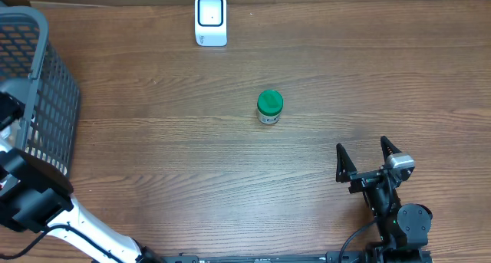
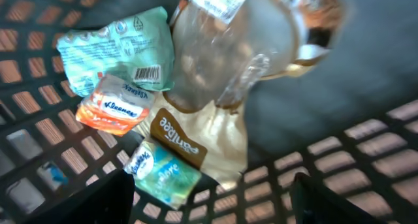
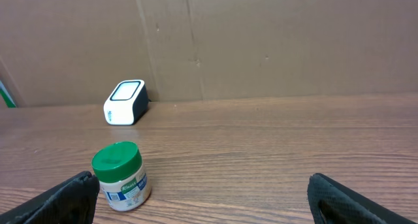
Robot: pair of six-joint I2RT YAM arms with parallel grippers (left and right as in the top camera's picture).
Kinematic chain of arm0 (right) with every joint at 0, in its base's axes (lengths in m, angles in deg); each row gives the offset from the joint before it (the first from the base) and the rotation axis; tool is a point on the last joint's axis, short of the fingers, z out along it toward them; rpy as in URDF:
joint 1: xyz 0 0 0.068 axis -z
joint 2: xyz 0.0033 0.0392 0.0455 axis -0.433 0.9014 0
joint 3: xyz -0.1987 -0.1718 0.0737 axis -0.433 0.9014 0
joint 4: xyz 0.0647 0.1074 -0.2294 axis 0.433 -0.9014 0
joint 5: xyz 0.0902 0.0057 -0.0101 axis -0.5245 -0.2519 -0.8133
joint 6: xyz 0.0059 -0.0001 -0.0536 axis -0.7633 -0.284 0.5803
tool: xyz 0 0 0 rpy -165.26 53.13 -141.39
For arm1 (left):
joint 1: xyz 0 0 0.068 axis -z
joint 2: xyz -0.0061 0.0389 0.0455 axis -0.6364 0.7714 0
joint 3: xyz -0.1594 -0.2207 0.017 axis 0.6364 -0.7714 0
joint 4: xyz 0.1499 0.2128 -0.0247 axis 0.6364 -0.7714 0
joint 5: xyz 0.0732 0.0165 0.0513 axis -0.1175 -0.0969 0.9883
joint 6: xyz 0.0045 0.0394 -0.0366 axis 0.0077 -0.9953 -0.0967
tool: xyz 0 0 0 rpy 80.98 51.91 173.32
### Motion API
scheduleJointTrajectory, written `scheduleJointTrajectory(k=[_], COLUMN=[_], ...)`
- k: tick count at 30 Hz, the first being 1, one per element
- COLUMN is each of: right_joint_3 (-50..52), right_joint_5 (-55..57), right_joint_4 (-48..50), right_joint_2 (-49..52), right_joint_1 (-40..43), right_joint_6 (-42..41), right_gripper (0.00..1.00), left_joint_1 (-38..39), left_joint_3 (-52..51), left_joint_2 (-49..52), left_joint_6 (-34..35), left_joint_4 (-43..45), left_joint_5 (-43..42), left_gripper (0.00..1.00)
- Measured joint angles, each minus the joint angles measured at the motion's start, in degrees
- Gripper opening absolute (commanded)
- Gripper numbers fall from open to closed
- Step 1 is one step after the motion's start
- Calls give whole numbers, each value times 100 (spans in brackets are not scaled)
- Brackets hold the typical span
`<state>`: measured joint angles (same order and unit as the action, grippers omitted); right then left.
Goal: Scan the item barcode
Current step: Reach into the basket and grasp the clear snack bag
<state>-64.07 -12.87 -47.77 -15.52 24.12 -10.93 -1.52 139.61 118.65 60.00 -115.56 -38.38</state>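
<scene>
A small round jar (image 1: 269,106) with a green screw lid and a white label printed in blue and green stands upright near the middle of the worktop, its lid shut. A white barcode scanner (image 1: 210,20), a rounded box with a dark-framed pale window on its face, sits at the far edge, beyond and slightly to the left of the jar and well apart from it.

Clear packet (image 2: 241,48) blurred, cut by top edge; basket (image 1: 54,102) cropped left.

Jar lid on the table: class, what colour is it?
Green. The jar lid shows best in the right wrist view.
</scene>
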Motion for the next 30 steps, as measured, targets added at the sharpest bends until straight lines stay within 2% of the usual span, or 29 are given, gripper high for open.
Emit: scheduleJointTrajectory(k=[15, 22, 27, 30], right_joint_3=[0, 0, 0, 0], right_joint_5=[2, 0, 2, 2], right_joint_4=[-2, -2, 0, -2], right_joint_2=[0, 0, 0, 0], right_joint_1=[0, 0, 0, 0], right_joint_6=[-2, 0, -2, 2], right_gripper=[100, 100, 100, 100], left_joint_1=[-74, -74, -74, -74], left_joint_3=[-1641, -2149, -2457, -2653], left_joint_2=[20, 20, 20, 20], left_joint_6=[-221, -365, -402, -409], left_joint_4=[1344, 2048, 2393, 2551], left_joint_5=[138, 181, 190, 203], left_gripper=[82, 89, 84, 77])
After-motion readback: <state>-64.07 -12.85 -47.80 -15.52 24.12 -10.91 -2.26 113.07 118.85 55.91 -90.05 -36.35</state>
